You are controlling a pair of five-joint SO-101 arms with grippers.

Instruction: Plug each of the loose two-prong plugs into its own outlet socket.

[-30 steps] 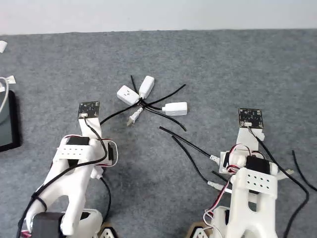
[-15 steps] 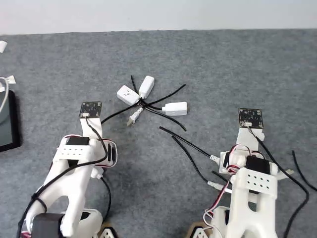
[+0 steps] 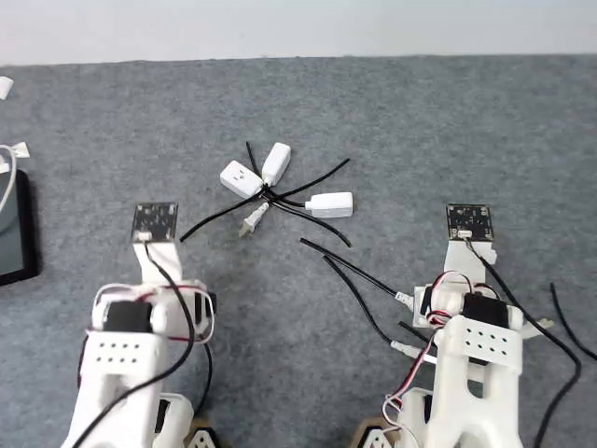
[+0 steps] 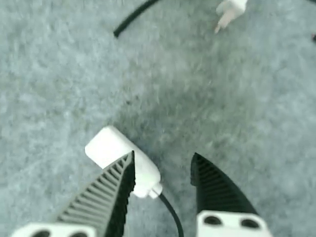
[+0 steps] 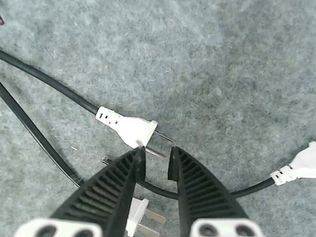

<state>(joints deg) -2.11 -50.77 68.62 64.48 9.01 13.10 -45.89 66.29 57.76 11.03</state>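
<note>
In the left wrist view my left gripper [image 4: 163, 165] is open just above the carpet. A white outlet socket [image 4: 123, 160] with a black cord lies by one finger, not held. A white two-prong plug [image 4: 229, 10] lies farther off. In the high view three white sockets [image 3: 241, 177] [image 3: 276, 162] [image 3: 330, 204] fan out mid-table, with a plug [image 3: 249, 224] beside them. My right gripper [image 5: 156, 158] is open by a narrow gap and holds nothing. It hovers at the prongs of a white plug [image 5: 126, 128]. Two more plugs [image 5: 140, 215] [image 5: 301, 168] lie close by.
Black cords [image 3: 359, 275] cross the grey carpet between the two arms and under the right gripper [image 5: 44, 138]. A dark flat device [image 3: 11, 233] sits at the left edge. A loose cord end [image 4: 133, 17] lies ahead of the left gripper.
The left arm has risen a little, its wrist turning. The right arm has stayed put.
</note>
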